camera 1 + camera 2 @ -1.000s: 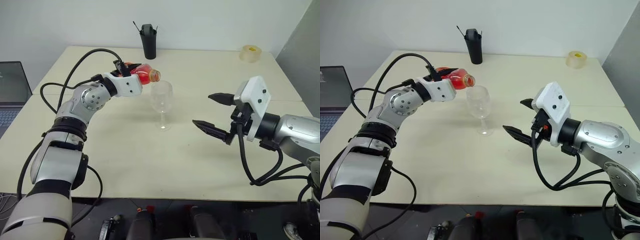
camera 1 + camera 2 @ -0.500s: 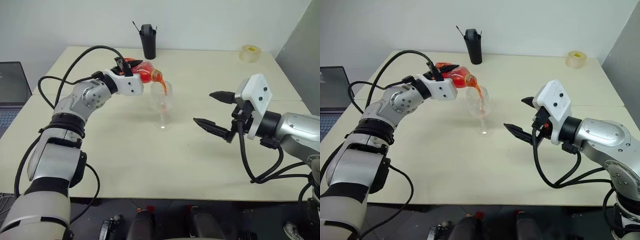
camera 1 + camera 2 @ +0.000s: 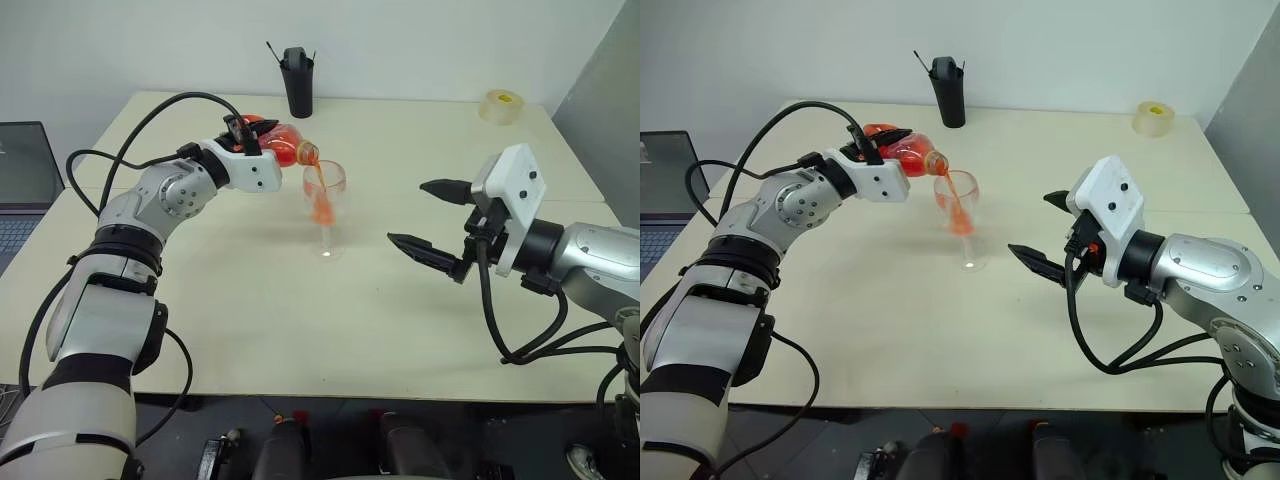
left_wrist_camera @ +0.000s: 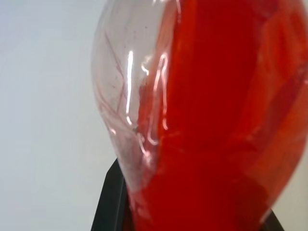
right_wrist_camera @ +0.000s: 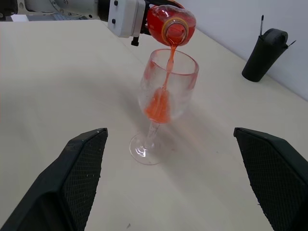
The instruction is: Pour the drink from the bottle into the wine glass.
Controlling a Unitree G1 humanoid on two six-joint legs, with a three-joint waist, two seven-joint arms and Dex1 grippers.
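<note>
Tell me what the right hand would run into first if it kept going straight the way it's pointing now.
Most likely the wine glass: it stands centred between the open right hand's fingers in the wrist view, with bare table before it. Depth is uncertain, so it might pass slightly beside it.

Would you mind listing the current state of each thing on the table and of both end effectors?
bottle: uncapped, tipped, pouring.
drink: streaming into the glass, pooling.
wine glass: upright, partly filled.
left end effector: shut on bottle.
right end effector: open, empty.
pen holder: upright.
tape roll: lying flat.
</note>
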